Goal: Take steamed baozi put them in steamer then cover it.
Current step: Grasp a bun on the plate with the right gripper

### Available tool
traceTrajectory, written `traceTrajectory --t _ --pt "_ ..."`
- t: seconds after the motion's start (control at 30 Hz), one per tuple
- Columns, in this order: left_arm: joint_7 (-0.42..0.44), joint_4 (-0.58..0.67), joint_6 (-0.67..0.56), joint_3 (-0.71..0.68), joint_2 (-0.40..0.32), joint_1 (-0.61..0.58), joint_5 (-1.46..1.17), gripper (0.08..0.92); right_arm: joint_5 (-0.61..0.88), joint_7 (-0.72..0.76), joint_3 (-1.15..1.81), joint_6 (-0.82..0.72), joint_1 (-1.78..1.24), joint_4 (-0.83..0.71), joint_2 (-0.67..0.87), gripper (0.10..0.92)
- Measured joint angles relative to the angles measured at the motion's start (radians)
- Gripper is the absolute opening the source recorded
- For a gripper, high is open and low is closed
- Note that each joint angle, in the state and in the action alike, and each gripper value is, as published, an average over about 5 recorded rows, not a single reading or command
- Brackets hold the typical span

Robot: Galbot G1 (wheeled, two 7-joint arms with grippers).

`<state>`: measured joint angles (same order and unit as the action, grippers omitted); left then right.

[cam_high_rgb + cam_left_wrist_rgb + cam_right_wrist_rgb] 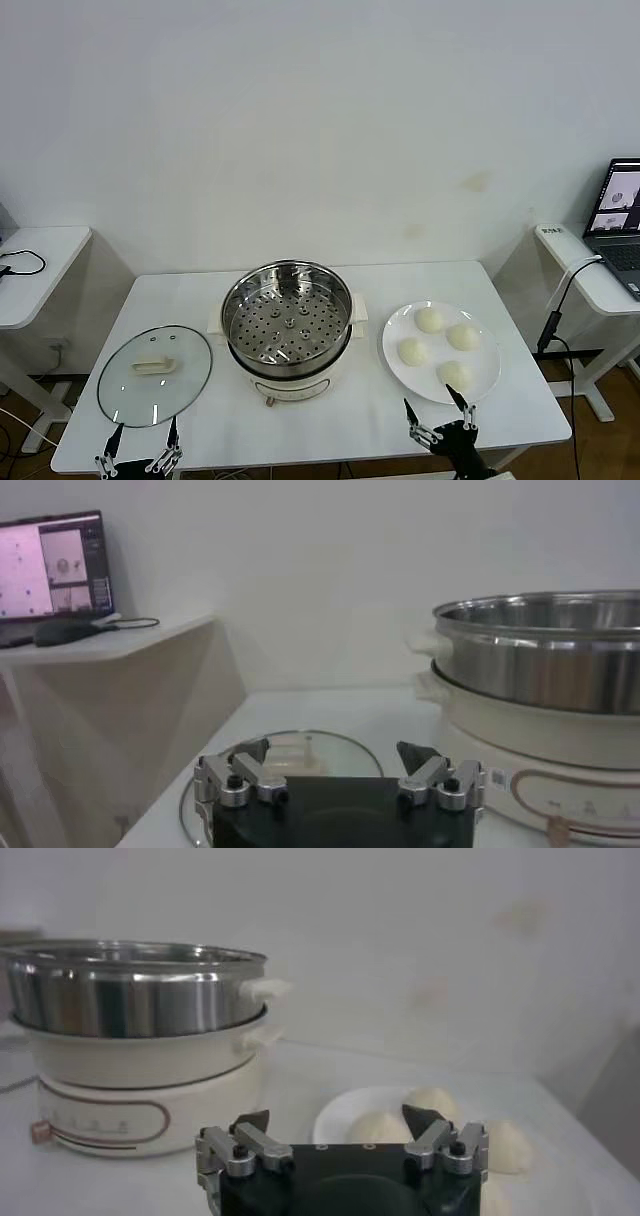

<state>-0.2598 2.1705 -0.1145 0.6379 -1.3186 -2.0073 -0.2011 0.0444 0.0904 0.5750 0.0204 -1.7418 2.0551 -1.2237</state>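
A plain white wall backs a white surface (180,300), with side desks at either edge and a laptop (622,215) on the right-hand one.

Head view: the steamer (287,330) stands at the middle of the surface, open, its perforated tray bare. The cover (155,374) lies flat to its left, handle up. To its right a white plate (490,385) carries all four steamed baozi (440,347). So, as I judge it, nothing of the task is done: every bun has to go into the pot, and the lid goes on after. The left gripper (143,437) hangs at the near edge just in front of the cover, jaws spread. The right gripper (438,408) sits at the near edge just in front of the plate, jaws spread too, the nearest bun close beyond its tips.

Left wrist view: the left gripper (334,752) holds nothing, and the glass cover (300,755) lies just past the wide-apart jaws, with the steamer (545,680) beside it.

Right wrist view: the right gripper (336,1116) is empty, its jaws spread, the baozi (432,1102) on the plate (335,1118) lying ahead of them and the steamer (140,1028) off to one side, apart from the plate
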Motion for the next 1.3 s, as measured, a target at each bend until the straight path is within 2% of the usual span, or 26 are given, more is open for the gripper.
traceTrajectory --t 0.3,0.63,1.0,1.3 --pt "0.006 0.005 0.004 0.019 0.007 0.026 0.055 0.823 -0.222 0.047 0.070 -0.058 0.124 -0.047 0.129 0.823" --pt "0.026 0.012 0.000 0.021 -0.005 0.051 0.137 0.823 -0.403 0.200 -0.007 -0.127 0.408 -0.172 0.358 0.823" --pt "0.021 0.013 -0.009 0.020 -0.019 0.061 0.204 0.823 -0.408 0.466 -0.415 -0.165 0.942 -0.392 0.560 0.823" --pt "0.022 0.008 -0.015 0.014 -0.022 0.062 0.231 0.823 -0.315 0.704 -0.837 -0.165 1.364 -0.573 0.596 0.823"
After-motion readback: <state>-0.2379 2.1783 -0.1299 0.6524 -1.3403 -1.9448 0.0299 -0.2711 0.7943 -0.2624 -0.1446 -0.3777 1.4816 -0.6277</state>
